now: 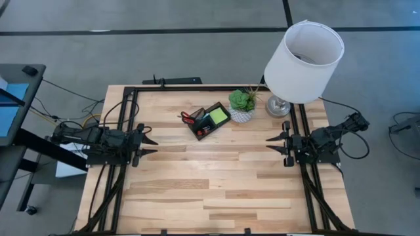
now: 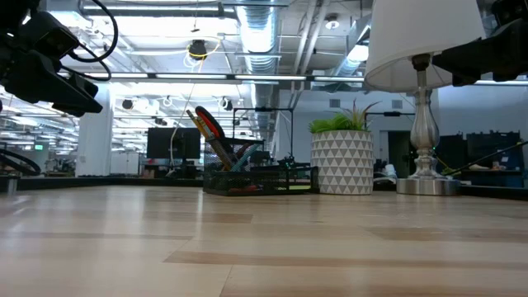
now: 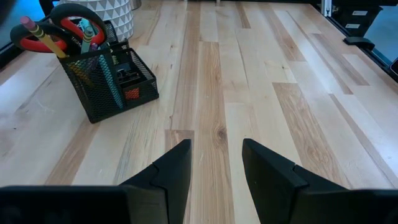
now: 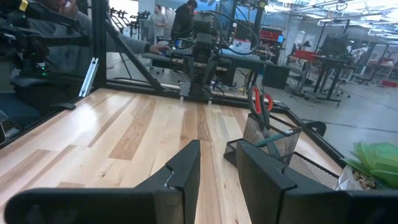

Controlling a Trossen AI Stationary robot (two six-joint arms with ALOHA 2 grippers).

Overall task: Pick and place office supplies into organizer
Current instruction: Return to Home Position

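The table (image 1: 216,190) is bare between the 2 arms, so the retreat to rest has little to go wrong. The best course is to keep each wrist level and stop once it is parked at its own side rail. Both arms look at or close to that pose.

The left tool (image 1: 155,145) hovers by the left edge with its fingers moderately apart and nothing between them. The right tool (image 1: 268,143) faces it from the right edge, likewise parted and empty. The white lamp (image 1: 303,62) stands just beyond the right tool's arm, so that arm should not swing outward.

The black mesh organizer (image 3: 106,99) sits ahead of both tools, between them and off toward the far side. Its long axis is skewed to the line joining the tools.

The red-handled scissors (image 4: 260,106) stand in its cup at the end nearer the left tool. Their handles are up and blades down, with the long axis near upright and leaning a little. The lime-green sticky-note pad (image 1: 219,117) lies flat at the end nearer the right tool. A yellow pencil (image 3: 46,42) leans beside the scissors, eraser up.
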